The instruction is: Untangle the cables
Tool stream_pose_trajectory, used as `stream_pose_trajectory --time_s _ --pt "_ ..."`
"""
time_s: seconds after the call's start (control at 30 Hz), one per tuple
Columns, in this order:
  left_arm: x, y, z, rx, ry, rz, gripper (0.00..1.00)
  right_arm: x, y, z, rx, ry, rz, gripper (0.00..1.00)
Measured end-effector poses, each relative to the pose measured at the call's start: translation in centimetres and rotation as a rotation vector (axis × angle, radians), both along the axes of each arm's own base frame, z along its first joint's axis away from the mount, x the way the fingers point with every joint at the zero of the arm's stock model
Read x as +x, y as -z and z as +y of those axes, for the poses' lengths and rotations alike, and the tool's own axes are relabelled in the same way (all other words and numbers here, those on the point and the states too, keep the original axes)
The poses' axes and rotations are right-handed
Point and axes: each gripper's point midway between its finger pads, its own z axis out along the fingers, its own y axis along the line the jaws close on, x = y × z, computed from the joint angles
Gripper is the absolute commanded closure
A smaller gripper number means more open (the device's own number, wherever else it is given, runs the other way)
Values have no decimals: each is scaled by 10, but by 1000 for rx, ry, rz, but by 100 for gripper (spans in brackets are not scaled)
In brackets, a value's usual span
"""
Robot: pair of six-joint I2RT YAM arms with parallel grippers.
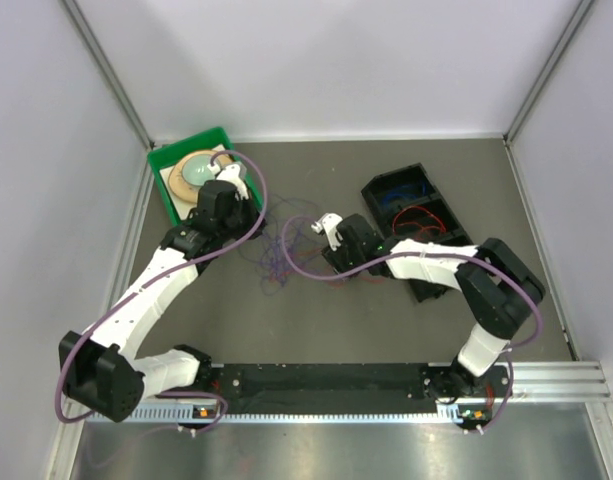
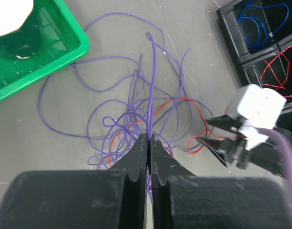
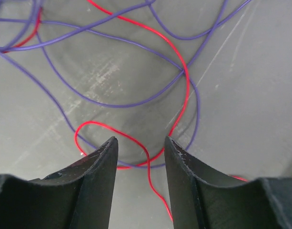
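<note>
Where its two black fingers met, the left gripper (image 2: 149, 139) was closed tight on a single purple wire (image 2: 153, 81), which ran straight up out of the tips into the tangle (image 2: 131, 119). Beside it, the right gripper (image 3: 141, 145) stood about half open and held nothing. Its jaws straddled a red wire (image 3: 186, 71) that looped on the table (image 3: 250, 95) between and just beyond the tips, crossed by purple strands.

Around both grippers the tangle lay spread on the table between the green tray (image 2: 65, 56) and the black bin (image 2: 231, 28). It was mostly purple loops, with at least one red wire threaded through them. Further out, a blue wire (image 2: 267, 33) was coiled in one compartment of the bin and a second red wire (image 2: 274, 56) lay in the next, so part of the sorting looked done. Judged from that, the job was midway at best: the purple and red wires on the table were knotted together, and no purple wire had been laid apart.
</note>
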Motion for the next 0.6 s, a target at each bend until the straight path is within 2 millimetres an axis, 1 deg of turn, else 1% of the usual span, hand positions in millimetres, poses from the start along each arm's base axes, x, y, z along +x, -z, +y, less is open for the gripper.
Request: stream_pose_trajectory --time_s 0.03,0.07,0.1,0.13,0.17,0.33,0.4,0.47,0.53,0.6 --pt "0 0 -1 -2 4 0 100 0 4 -1 -13 -3 9 57" --pt "0 -1 -1 -5 7 -1 100 0 7 -1 -23 -1 14 62" --pt "0 -1 -2 -7 10 -1 100 2 8 -1 -26 2 14 70" --pt "0 -1 -2 -9 12 -2 100 4 8 0 -26 5 9 79" --pt "-1 -1 -3 -10 14 -1 100 5 7 1 -22 8 3 99" --pt "-1 -1 -3 -10 13 -1 100 15 -1 6 12 58 -27 100" --pt "0 -1 -2 -7 9 -2 100 18 -7 7 35 84 -40 100" --pt "1 -1 0 -5 2 -2 100 18 -24 6 71 103 -64 100" --pt "2 0 2 -4 -5 -2 100 17 -55 4 125 118 -106 100" --pt "3 4 3 0 -10 6 100 16 -105 3 214 126 -180 100"
